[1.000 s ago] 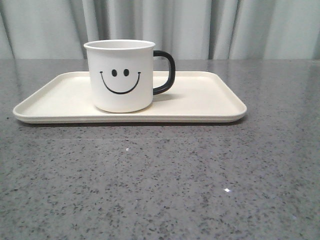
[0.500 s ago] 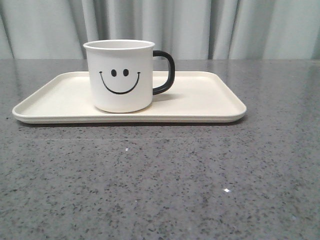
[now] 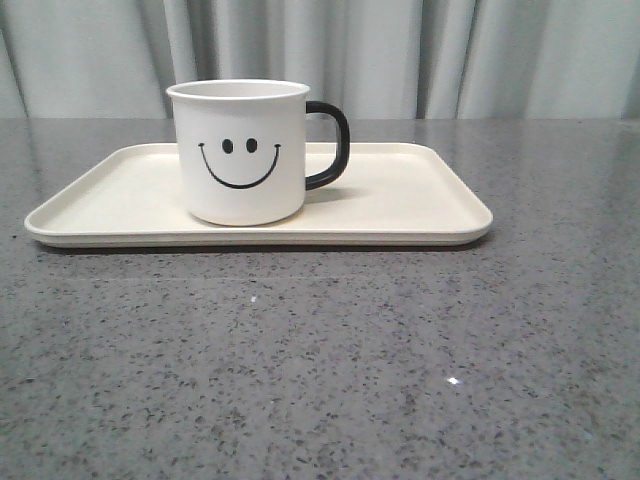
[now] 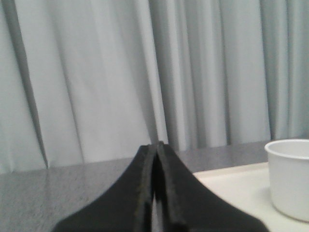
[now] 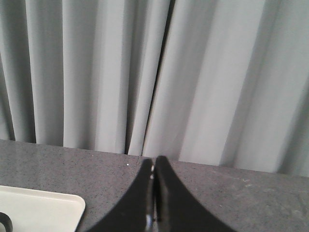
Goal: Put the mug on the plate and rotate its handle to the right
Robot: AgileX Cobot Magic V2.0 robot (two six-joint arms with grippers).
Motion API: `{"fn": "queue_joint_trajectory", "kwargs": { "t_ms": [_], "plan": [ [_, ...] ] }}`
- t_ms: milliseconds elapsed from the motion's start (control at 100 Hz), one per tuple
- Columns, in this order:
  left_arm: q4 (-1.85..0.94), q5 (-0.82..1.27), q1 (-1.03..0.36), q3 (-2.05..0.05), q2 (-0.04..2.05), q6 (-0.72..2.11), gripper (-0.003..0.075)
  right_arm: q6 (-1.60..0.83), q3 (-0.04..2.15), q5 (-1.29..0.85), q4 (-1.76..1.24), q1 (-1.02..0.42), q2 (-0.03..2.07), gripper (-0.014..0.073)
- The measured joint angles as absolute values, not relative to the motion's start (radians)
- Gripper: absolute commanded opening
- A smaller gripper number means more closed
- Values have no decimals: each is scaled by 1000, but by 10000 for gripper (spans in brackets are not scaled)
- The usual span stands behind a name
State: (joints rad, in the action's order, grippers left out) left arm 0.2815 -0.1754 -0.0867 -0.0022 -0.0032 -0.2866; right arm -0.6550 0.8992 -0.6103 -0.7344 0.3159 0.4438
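Jaws: both arms' jaws pressed together, empty; left gripper (image 4: 155, 159) and right gripper (image 5: 154, 174) held above the counter (image 3: 330, 370), facing the curtain (image 3: 400, 55).
Mug: the mug (image 3: 240, 152) stands upright on the plate (image 3: 420, 200), left of centre, face forward.
Handle: the handle (image 3: 330, 145) points right.
Room: bare plate right of the handle; open counter in front.
Change: nothing has shifted since a second ago.

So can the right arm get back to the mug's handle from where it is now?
Probably yes. The handle points right, toward that arm, with nothing beside it on the plate. The right gripper is shut and clear of the mug, so it would have to open first.
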Motion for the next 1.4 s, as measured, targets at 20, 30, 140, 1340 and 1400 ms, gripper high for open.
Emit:
{"fn": "queue_joint_trajectory", "kwargs": {
  "t_ms": [20, 30, 140, 1340, 1400],
  "plan": [
    [281, -159, -83, -2, -3, -287, -20, -655, 899, -610, -734, 316, 444, -111],
    [280, -149, -79, -2, -3, -287, -20, -655, 899, -610, -734, 316, 444, -111],
    [276, -100, -56, -2, -3, -287, -20, -655, 899, -610, -734, 316, 444, -111],
    [279, -96, -47, 0, -3, -288, -20, -654, 899, -610, -734, 316, 444, -111],
    [279, -98, -47, 0, -3, -288, -20, -654, 899, -610, -734, 316, 444, -111]
  ]
}}
